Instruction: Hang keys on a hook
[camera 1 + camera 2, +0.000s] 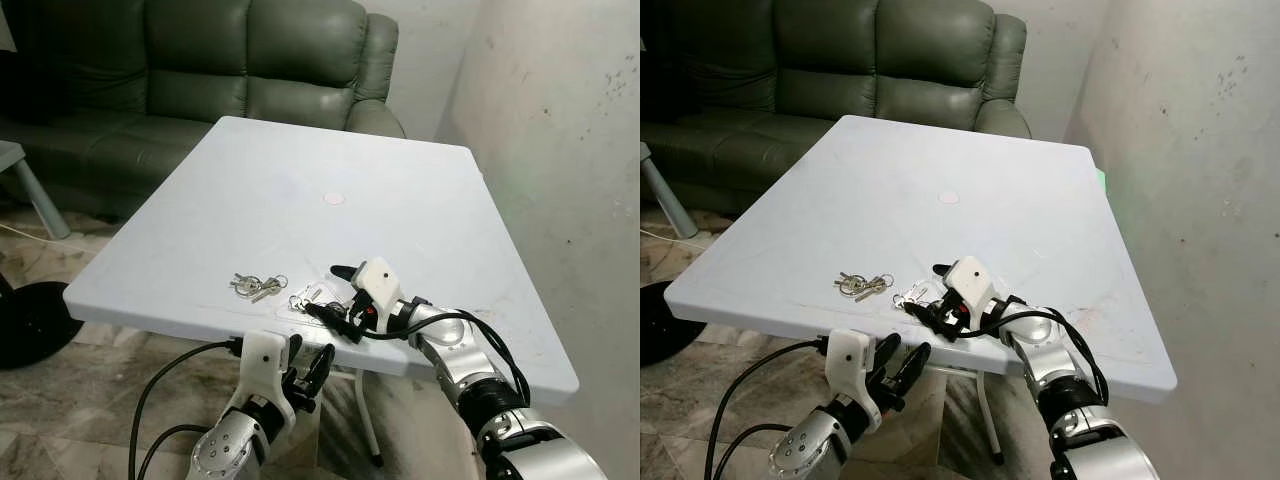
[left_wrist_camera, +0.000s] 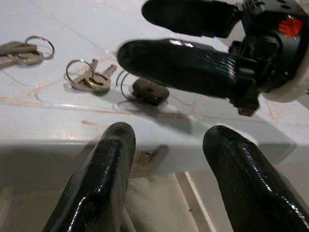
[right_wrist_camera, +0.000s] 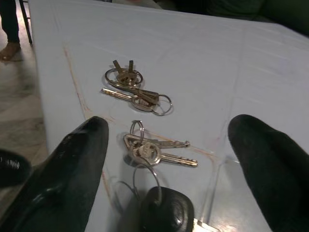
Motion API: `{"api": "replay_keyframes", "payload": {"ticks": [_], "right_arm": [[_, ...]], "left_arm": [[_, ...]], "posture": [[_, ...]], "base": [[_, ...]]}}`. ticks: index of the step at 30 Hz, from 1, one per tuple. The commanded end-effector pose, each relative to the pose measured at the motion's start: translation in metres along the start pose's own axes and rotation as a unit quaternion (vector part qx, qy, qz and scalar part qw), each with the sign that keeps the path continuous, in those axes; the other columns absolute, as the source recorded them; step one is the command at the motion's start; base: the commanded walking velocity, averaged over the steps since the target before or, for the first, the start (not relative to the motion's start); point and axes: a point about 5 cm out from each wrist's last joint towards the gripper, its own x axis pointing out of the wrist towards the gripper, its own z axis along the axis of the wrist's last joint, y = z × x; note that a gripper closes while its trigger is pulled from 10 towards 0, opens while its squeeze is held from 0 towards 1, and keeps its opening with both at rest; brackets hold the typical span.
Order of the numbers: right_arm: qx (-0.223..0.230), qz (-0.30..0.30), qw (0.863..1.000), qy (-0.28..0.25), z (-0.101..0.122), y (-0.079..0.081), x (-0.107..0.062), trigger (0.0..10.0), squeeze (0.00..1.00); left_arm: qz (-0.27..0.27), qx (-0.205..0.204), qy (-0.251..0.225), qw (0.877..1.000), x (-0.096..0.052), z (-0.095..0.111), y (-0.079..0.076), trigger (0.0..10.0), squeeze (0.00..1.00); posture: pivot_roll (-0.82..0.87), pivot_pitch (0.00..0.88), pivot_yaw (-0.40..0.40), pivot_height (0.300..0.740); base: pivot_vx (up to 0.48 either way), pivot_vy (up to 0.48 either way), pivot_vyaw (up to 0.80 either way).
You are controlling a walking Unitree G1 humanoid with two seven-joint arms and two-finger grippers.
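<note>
1. The right gripper [image 1: 335,290] rests low on the white table [image 1: 400,200], fingers spread wide, holding nothing.
2. The nearer key bunch [image 3: 154,152], with its dark fob, lies between those fingers.
3. A second key bunch [image 1: 257,286] lies just beyond.
4. The left gripper [image 1: 308,362] hangs open just in front of the table edge.

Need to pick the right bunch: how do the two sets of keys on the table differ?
The near key bunch lies between the open right gripper fingers and carries a dark round fob; the far key bunch lies beyond the fingertips, with no fob visible. The far bunch has several rings spread out; the near one looks more compact. Both are silver, flat on the white table.
</note>
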Motion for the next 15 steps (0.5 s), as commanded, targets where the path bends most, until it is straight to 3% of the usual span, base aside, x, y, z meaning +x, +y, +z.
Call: {"api": "replay_keyframes", "payload": {"ticks": [1, 8, 11, 12, 15], "right_arm": [[0.009, -0.008, 1.0, 0.009, -0.001, 0.0009, 0.0038, 9.8, 0.0], [0.004, -0.002, 1.0, 0.009, -0.0027, 0.0062, 0.0057, 9.1, 0.0], [0.002, 0.001, 1.0, 0.011, -0.0043, 0.007, 0.0046, 7.4, 0.0], [-0.001, -0.004, 1.0, 0.019, -0.0065, 0.0063, 0.0033, 6.0, 0.0], [-0.001, -0.004, 1.0, 0.024, -0.0078, 0.006, 0.0027, 5.3, 0.0]], "left_arm": [[-0.005, -0.002, -0.008, 1.0, 0.0009, 0.0052, -0.0076, 10.0, 0.0], [-0.005, -0.004, -0.007, 1.0, -0.0002, 0.005, -0.0094, 10.0, 0.0], [-0.004, -0.006, -0.006, 1.0, -0.0008, 0.0048, -0.0099, 10.0, 0.0], [-0.003, -0.007, -0.005, 1.0, -0.001, 0.0045, -0.0103, 10.0, 0.0], [-0.002, -0.008, -0.005, 1.0, -0.0013, 0.0042, -0.0103, 10.0, 0.0]], "posture": [[0.16, 0.056, -0.101, 0.74], [0.16, 0.064, -0.104, 0.74], [0.16, 0.066, -0.105, 0.74], [0.16, 0.07, -0.107, 0.74], [0.16, 0.07, -0.107, 0.74]], "base": [[0.0, 0.0, 0.0], [0.0, 0.0, 0.0], [0.0, 0.0, 0.0], [0.0, 0.0, 0.0], [0.0, 0.0, 0.0]]}}
